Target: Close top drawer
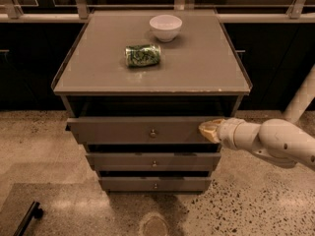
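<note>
Top drawer (123,130) seen part-open, front panel standing proud of bench (98,77) frame. Gripper (209,130) set against right end of panel, fingers pressed together, nothing gripped. Push step judged in hand. Straight, level inward push called for until panel is brought flush.

No legible text, brand, number or sign. The green can (142,55), lying on its side on the table (197,75) above the top drawer (123,130), carries a print I cannot read. My pincer (209,130) is at the right end of that drawer's front.
</note>
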Tool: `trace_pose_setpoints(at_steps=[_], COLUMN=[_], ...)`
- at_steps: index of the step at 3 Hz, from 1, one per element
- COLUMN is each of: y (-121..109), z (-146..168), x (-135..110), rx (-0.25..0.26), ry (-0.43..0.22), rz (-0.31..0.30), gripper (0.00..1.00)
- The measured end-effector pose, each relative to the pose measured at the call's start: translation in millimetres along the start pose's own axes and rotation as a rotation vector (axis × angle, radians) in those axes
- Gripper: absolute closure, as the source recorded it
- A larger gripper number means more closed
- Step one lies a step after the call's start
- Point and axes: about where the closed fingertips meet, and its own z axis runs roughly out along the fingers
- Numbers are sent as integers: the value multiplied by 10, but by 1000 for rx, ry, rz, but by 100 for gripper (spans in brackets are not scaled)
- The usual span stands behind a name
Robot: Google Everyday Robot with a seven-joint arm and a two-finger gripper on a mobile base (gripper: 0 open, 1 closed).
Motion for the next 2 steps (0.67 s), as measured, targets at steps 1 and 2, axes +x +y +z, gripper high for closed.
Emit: trace_pose_setpoints(at_steps=[1,2], y=[67,177], z=[104,-24], x=[35,205], rx=[-32,-87], ry=[31,142], rz=[-3,-34], gripper=[100,100])
